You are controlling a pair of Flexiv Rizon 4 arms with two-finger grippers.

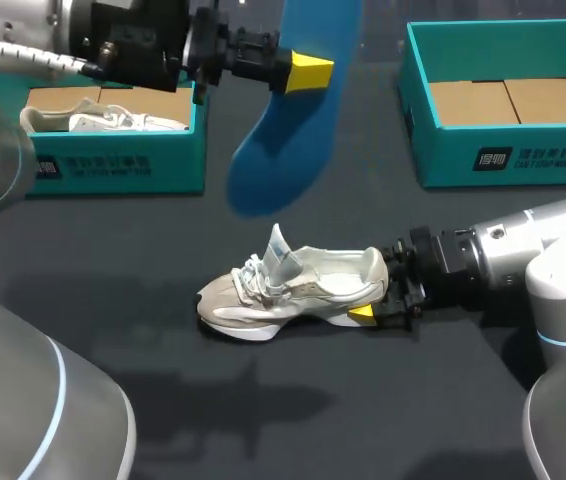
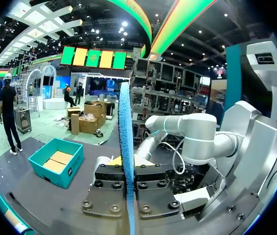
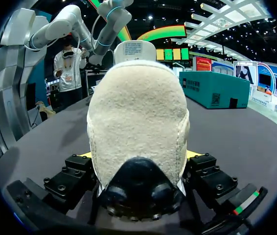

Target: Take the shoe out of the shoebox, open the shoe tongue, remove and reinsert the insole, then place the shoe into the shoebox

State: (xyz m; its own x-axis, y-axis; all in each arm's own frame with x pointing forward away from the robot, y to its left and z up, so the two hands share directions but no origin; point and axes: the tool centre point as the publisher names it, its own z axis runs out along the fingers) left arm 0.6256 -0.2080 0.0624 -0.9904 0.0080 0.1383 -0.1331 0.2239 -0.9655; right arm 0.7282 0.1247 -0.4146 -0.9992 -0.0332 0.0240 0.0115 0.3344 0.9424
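**Insole held out of the shoe; reinsertion judged not yet done.** The left tool (image 1: 308,72) is closed flat on the blue insole (image 1: 268,160). It pinches near the insole's middle, so the rest hangs free above the far middle of the bench (image 1: 413,400), apart from the shoe. In the left wrist view the insole appears edge-on, running straight out between the two fingers. Gripping near the middle probably leaves one end available to be fed into the shoe's mouth. The left arm enters high from the far left corner, with its wrist roughly level and the tool pointing toward the right edge.

The shoe (image 1: 293,290) stands on its sole near the middle of the bench, toe toward the left edge and heel toward the right. Its tongue (image 1: 279,245) is pulled up so the mouth lies open. The right tool (image 1: 375,312) is closed on the heel, its fingers wide apart with one at each side; the right wrist view shows the heel filling the gap. The likely purpose is to brace the shoe against sliding when the insole goes in. The right arm comes in low from the right edge, its forearm nearly parallel to the bench.

The teal shoebox (image 1: 503,160) at the far right corner holds only a cardboard liner. Another box (image 1: 163,165) at the far left corner holds a second shoe (image 1: 113,122).
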